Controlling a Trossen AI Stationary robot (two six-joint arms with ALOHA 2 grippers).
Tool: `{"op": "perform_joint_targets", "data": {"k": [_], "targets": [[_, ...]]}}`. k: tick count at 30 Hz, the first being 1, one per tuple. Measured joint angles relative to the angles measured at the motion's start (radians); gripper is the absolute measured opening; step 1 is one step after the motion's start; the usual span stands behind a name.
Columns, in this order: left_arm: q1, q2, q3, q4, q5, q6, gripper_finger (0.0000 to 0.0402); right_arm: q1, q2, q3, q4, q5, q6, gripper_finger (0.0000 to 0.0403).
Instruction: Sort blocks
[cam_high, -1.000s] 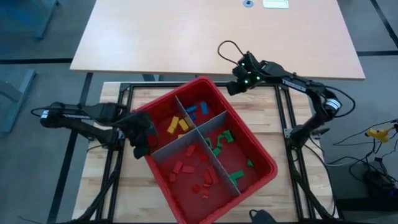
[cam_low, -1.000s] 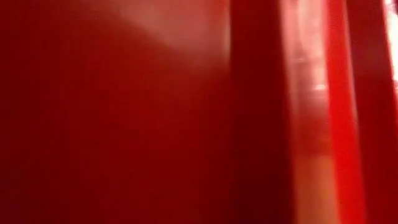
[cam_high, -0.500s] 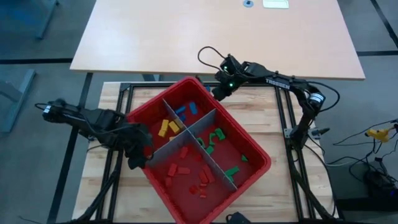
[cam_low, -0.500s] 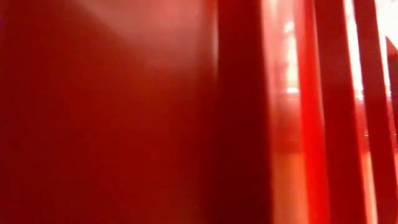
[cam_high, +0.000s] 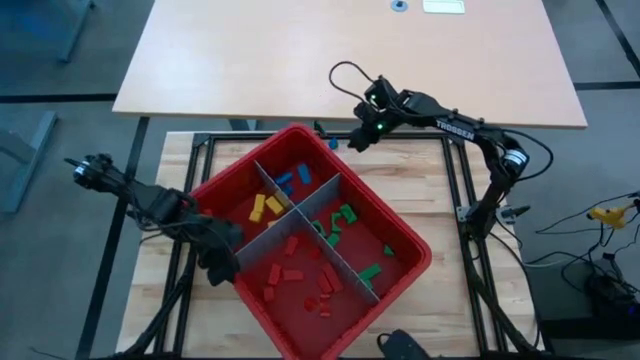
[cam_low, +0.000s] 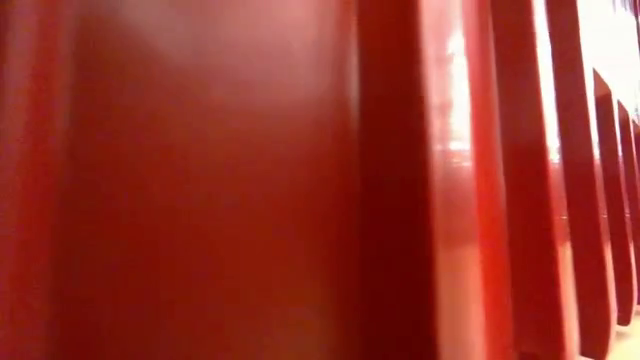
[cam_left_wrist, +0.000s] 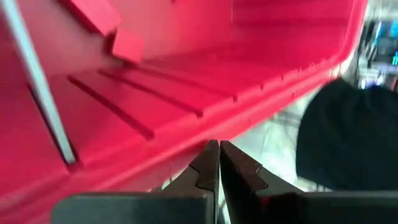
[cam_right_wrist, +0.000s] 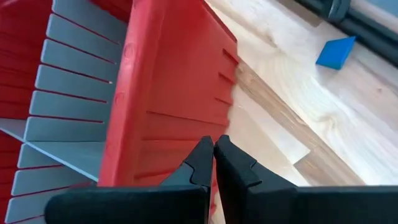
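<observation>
Wooden bench (cam_high: 430, 190) carries the red bin (cam_high: 400, 285), and both sets of jaws are clenched on nothing: left gripper (cam_left_wrist: 219, 163) low at the bin's outer wall, right gripper (cam_right_wrist: 213, 160) at its far corner. Blocks (cam_high: 290, 274) lie sorted by colour in the bin's four compartments, and one blue block (cam_right_wrist: 336, 52) sits alone on the bench beyond that corner.

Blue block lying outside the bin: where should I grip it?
Probably from straight above: the blue block lies flat on the table, apart from the red bin, leaving its sides free. Open the right gripper, now shut, and close the jaws across its shorter width.
</observation>
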Motion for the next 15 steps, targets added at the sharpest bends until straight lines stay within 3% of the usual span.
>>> {"op": "perform_joint_targets", "data": {"k": [7, 15], "targets": [[0.006, -0.014, 0.038, -0.096, -0.248, 0.062, 0.0000, 0.007, -0.073, 0.000, -0.071, 0.001, -0.026, 0.0000], [0.044, -0.038, 0.091, -0.253, -0.433, 0.146, 0.0000, 0.025, -0.223, 0.000, -0.195, 0.027, -0.019, 0.0000]]}}
